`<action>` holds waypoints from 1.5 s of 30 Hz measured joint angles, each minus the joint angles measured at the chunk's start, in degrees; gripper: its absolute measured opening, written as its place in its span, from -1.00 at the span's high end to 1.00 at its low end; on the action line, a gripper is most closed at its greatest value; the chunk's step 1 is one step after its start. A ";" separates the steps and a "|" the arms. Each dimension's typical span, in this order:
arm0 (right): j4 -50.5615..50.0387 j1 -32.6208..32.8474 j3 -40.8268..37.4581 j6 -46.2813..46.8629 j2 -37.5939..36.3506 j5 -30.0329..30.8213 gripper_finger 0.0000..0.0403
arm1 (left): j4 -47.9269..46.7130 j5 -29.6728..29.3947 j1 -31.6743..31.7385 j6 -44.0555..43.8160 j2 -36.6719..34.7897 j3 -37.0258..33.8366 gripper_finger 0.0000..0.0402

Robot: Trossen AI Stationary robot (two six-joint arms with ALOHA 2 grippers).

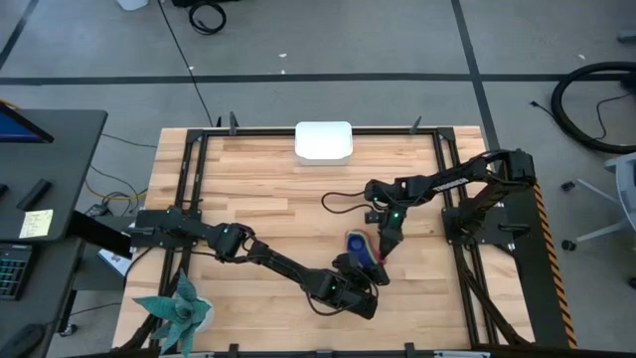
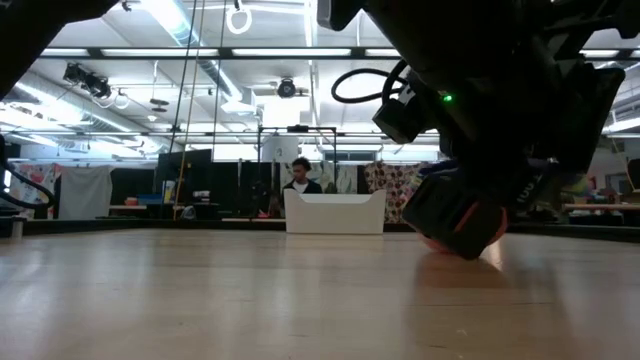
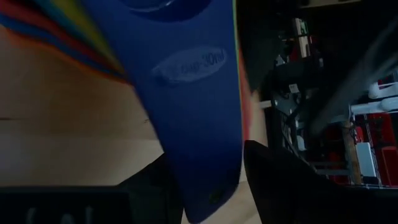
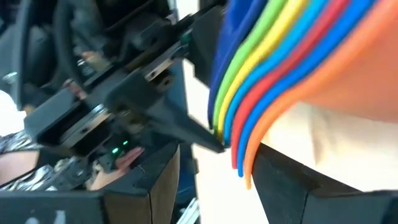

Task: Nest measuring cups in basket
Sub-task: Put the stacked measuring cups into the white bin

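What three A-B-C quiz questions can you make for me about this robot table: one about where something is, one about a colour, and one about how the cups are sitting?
1. Where is the white basket?
A. At the far edge of the table, apart from the cups
B. Under the cups
C. On the floor

2. What colour is the top handle seen from the left wrist?
A. Pink
B. White
C. Dark blue

3. How are the measuring cups sitting?
A. Spread all over the table
B. Stacked together in one pile
C. Inside the basket

Answers:
1 A, because the high view shows the basket alone at the far edge.
2 C, because the left wrist view shows a dark blue handle up close.
3 B, because the right wrist view shows the coloured handles layered on each other.
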 joint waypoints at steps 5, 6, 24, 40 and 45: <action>-0.11 0.06 -0.02 0.42 0.00 5.99 0.02 | 0.04 -0.07 -0.03 0.02 0.00 0.00 0.22; -0.09 0.11 -0.02 0.40 0.00 7.22 0.02 | 0.07 -0.07 -0.04 0.02 0.00 0.00 0.22; -0.06 0.11 -0.07 -0.57 0.00 12.00 0.02 | -4.56 -0.06 -0.09 -0.04 0.00 0.00 0.22; -0.06 0.11 -0.07 -1.64 0.00 12.00 0.03 | -4.47 -1.69 -1.88 1.80 -0.52 0.07 0.22; -0.06 0.11 -0.07 -1.64 0.00 12.00 0.03 | -4.90 -3.81 -2.31 2.12 -0.63 0.07 0.22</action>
